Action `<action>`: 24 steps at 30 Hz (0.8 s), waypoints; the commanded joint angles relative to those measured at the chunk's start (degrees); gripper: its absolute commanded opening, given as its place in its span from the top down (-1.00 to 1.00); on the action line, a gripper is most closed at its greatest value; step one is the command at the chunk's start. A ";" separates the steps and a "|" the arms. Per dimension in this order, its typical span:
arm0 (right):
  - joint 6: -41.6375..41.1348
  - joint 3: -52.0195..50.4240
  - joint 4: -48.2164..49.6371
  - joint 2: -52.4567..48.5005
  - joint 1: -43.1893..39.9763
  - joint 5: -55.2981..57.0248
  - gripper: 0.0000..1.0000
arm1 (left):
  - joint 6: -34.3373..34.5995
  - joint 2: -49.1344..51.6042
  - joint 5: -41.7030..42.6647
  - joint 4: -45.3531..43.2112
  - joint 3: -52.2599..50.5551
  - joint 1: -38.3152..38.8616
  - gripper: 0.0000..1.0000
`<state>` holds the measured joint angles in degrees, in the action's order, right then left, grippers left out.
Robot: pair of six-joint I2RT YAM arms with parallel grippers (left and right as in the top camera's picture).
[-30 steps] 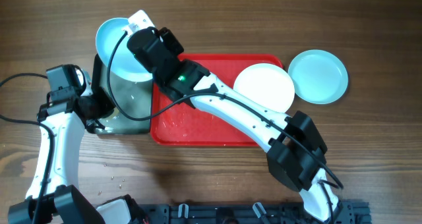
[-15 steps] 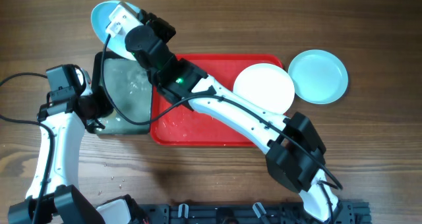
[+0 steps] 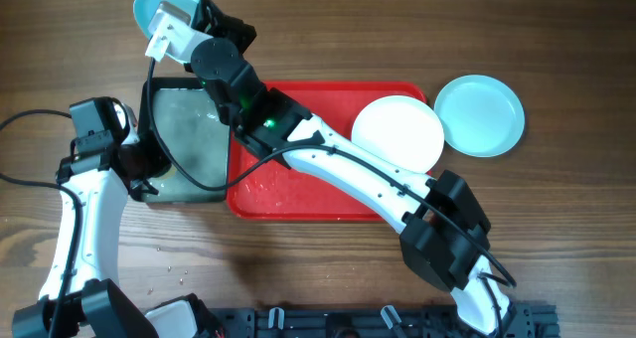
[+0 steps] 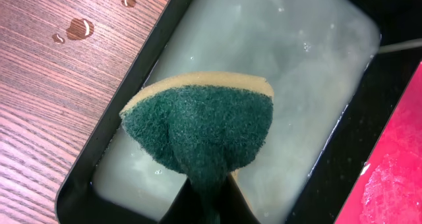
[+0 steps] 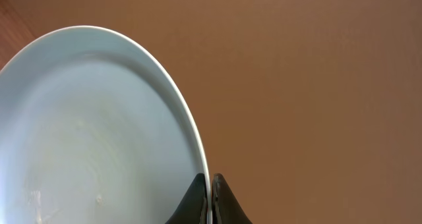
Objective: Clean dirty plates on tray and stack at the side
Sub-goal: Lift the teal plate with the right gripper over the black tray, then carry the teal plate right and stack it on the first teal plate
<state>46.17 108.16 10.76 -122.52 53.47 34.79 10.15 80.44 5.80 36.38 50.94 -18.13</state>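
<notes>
Held up in the air beyond the far edge of the black tray (image 4: pixel 372 112), at the far left of the desk (image 3: pixel 556 239): one light cyan plate (image 3: pixel 159 2). Pinched at its rim by the right hand (image 5: pixel 210 188), fingers closed nearly together with only the thin rim between. Tilted, not flat; seen from overhead as a flattened oval, long axis running left to right, hollow side turned toward the wrist camera. Lies away from the left hand (image 4: pixel 206 201), on the far side of the cloudy water, so probably needs to come down and nearer to the green sponge (image 4: pixel 198 122) for wiping. Looks pale and glossy, with faint smears and small specks on the inner face; hard to say whether wet film or dirt.

Left hand: closed on the green sponge, rough green face toward the camera, yellow layer behind, hanging over the cloudy water in the black tray. Nearer to that water than the right hand, yet well apart from the held plate.

Further out: white plate (image 3: pixel 397 131) at the right end of the red tray (image 3: pixel 298 184), edge reaching over the rim there. Second cyan plate (image 3: pixel 479 114) flat on the desk just beside that end, close to the white one. By this judgement, one plate in cleaning, one waiting, one perhaps already set aside.
</notes>
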 commanded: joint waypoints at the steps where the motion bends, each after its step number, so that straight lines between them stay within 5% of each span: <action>1: 0.13 1.07 0.09 -0.72 0.37 -0.70 0.91 | -0.70 -0.83 -0.26 -0.17 -0.37 -0.37 0.92; 13: -7.61 1.07 -4.72 -0.72 0.33 -2.82 0.91 | -0.70 -0.83 -0.26 -0.17 -0.37 -0.37 0.92; 17: -43.91 1.07 -21.79 -0.72 -3.61 -16.92 0.91 | -0.70 -0.83 -0.24 0.04 -0.37 -0.37 0.92; 21: -62.84 1.07 -30.01 -0.72 -8.28 -26.51 0.91 | -0.70 -0.83 -0.09 -0.04 -0.37 -0.35 0.92; 24: -68.37 1.07 -31.89 -0.72 -12.61 -36.33 0.91 | -0.72 -0.83 -0.09 -0.02 -0.37 -0.35 0.92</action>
<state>-9.91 108.57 -20.84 -122.67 44.05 10.04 10.15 80.44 5.80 36.42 50.94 -18.13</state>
